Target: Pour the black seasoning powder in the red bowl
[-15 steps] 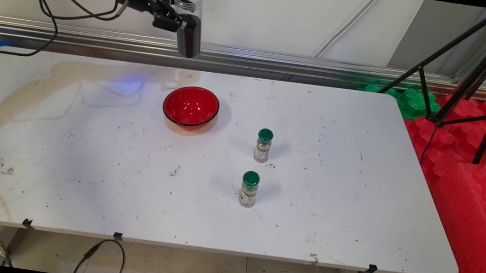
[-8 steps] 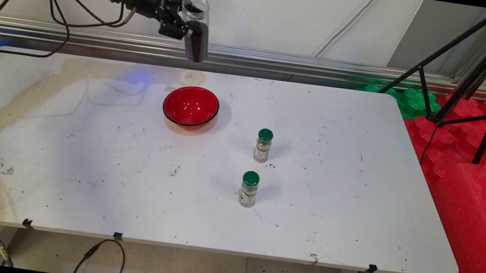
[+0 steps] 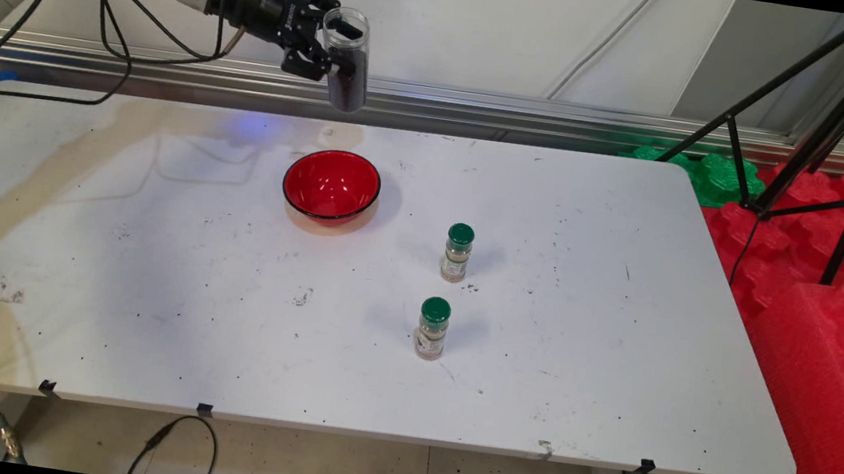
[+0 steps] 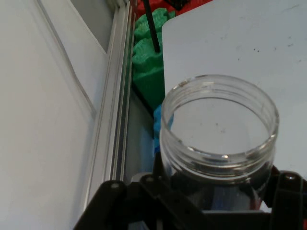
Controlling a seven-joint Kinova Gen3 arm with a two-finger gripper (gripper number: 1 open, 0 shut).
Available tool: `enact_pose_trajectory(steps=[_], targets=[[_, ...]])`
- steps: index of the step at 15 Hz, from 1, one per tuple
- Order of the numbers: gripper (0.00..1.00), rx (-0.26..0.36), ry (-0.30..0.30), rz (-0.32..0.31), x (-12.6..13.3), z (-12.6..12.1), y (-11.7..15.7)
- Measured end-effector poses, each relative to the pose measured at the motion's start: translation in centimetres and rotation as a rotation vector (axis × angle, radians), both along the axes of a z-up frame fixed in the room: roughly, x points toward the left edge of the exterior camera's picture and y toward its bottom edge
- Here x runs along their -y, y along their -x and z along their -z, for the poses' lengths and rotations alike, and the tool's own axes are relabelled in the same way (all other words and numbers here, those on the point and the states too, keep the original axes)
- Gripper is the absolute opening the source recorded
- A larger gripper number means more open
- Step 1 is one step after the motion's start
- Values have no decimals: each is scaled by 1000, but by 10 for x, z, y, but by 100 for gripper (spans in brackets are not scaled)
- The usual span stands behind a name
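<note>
While the clear jar (image 3: 347, 59), dark-filled in its lower half, is clamped by the gripper (image 3: 323, 56), it has been carried slightly to 3 o'clock and lower. It is now held high at 12 o'clock of the red bowl (image 3: 332, 184), with two green-capped bottles (image 3: 457, 253) untouched.

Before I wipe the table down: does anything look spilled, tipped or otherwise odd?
Dark specks lie scattered across the white table, thickest at the base of the far green-capped spice bottle. Both spice bottles and the red bowl stand upright. The gripper holds an open, lidless jar of dark contents in the air.
</note>
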State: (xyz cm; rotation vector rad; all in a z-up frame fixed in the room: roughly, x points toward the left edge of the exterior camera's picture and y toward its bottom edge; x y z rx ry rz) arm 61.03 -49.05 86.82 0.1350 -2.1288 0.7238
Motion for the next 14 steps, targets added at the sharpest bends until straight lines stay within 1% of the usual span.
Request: enact_pose_trajectory(steps=[3, 11, 14], targets=[[0, 21, 35, 21, 1, 5, 1], [0, 113, 185, 87, -1, 18, 5], [0, 143, 228, 98, -4, 21, 6]])
